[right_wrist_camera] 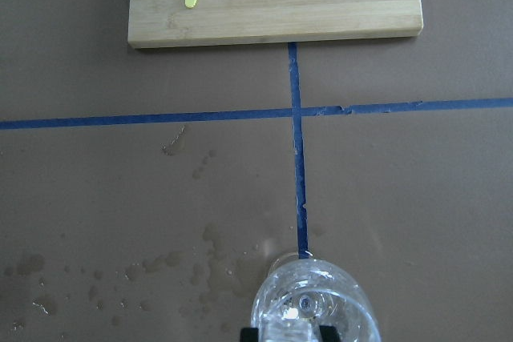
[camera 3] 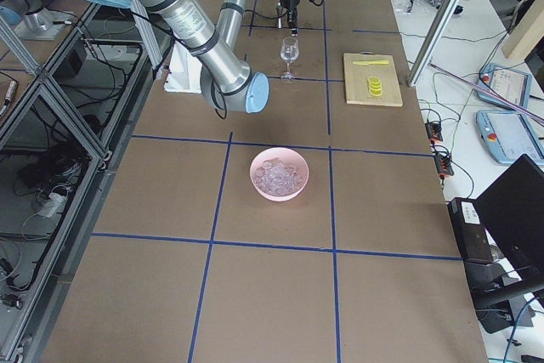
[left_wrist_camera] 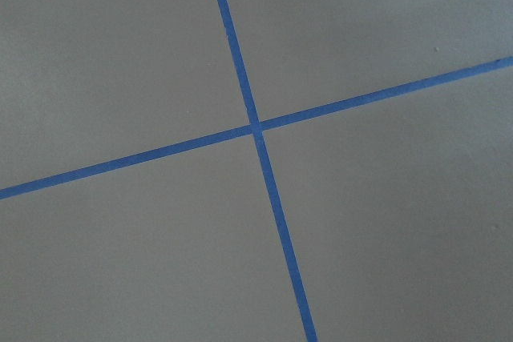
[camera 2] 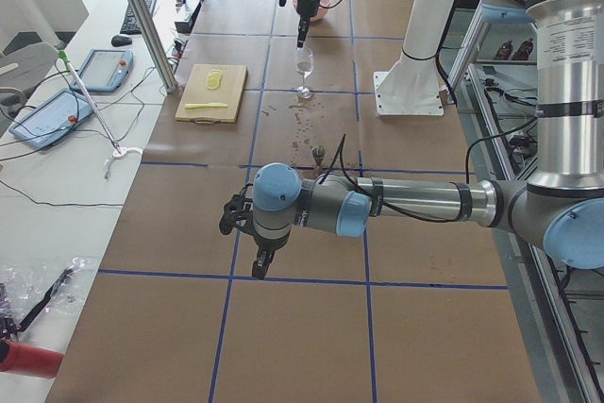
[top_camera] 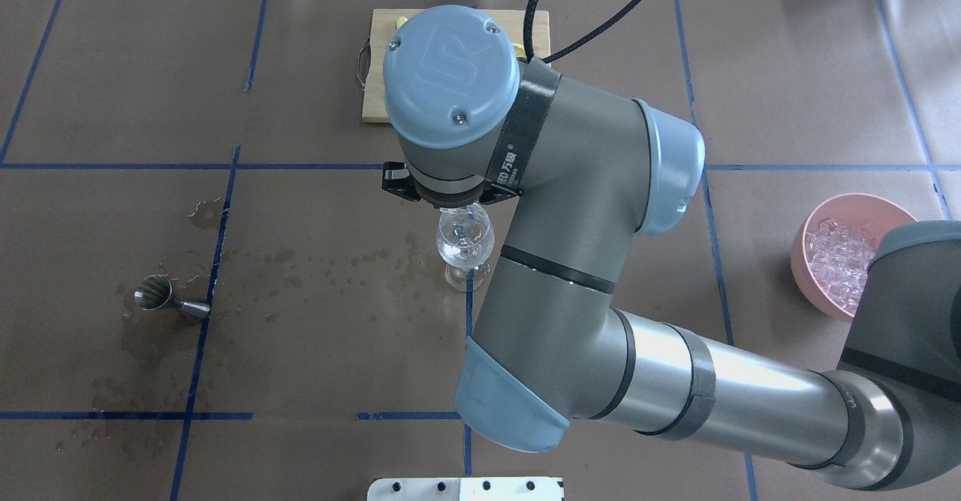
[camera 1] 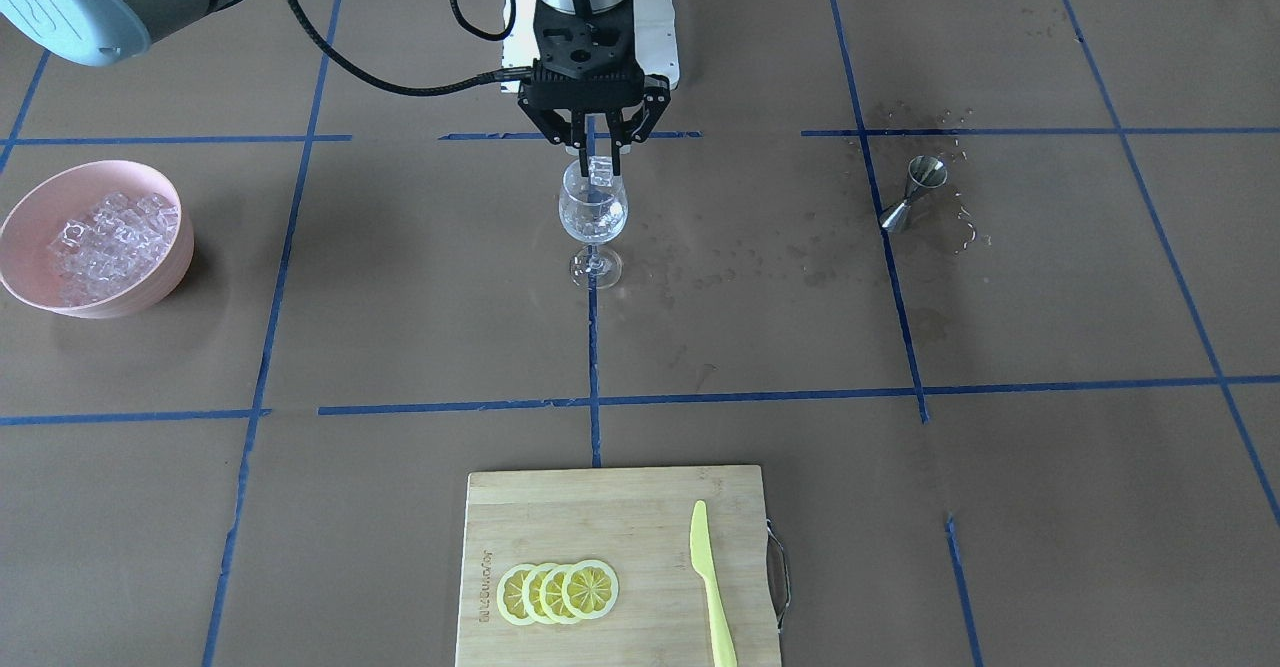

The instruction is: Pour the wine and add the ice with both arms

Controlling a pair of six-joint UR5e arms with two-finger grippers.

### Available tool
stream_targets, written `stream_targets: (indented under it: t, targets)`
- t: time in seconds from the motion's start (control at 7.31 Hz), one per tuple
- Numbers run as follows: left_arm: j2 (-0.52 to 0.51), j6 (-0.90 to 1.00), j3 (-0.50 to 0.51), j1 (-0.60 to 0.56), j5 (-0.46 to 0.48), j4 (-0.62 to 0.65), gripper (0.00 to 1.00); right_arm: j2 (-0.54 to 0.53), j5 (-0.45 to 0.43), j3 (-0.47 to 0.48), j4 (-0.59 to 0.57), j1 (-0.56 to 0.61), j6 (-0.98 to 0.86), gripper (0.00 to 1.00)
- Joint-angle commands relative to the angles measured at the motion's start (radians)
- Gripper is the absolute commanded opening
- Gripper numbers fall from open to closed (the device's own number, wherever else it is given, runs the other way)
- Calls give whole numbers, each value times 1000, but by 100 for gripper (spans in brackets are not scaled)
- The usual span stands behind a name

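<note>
One ice cube (camera 1: pixel 600 169) sat clamped between the right arm's fingers (camera 1: pixel 619 147), just above the rim of the wine glass (camera 1: pixel 592 215), which stood near the middle of the worktop (camera 1: pixel 1000 507). The rest of the ice (camera 1: pixel 108 239) lay heaped in a pink bowl (camera 1: pixel 165 282) toward the worktop's right end. The left arm's fingers (camera 2: pixel 261 266) hung over the worktop near its left end; whether they were apart or together could not be told.

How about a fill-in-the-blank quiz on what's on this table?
The right gripper holds an ice cube just above the ____.
The rest of the ice is heaped in a ____ bowl.
On the cutting board, a yellow-green knife lies beside four ____ slices.
The metal jigger lies on its ____.
Missing words: wine glass; pink; lemon; side.
</note>
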Motion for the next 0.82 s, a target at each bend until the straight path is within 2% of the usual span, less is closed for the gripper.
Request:
stream_targets:
  t: [0.0,0.27,0.41,0.55,0.68]
  targets:
    - [0,0,-2,0,0,0,100,4,-13,-8,-42,-21,4,2]
    - [0,0,0,0,0,0,100,-5,-14,-8,-52,-24,4,9]
    - [0,0,0,0,0,0,100,-8,-16,-8,-52,-25,3,24]
    - [0,0,0,0,0,0,100,-11,-16,-8,-52,-25,2,48]
    - [0,2,1,0,0,0,100,-11,-16,-8,-53,-25,2,99]
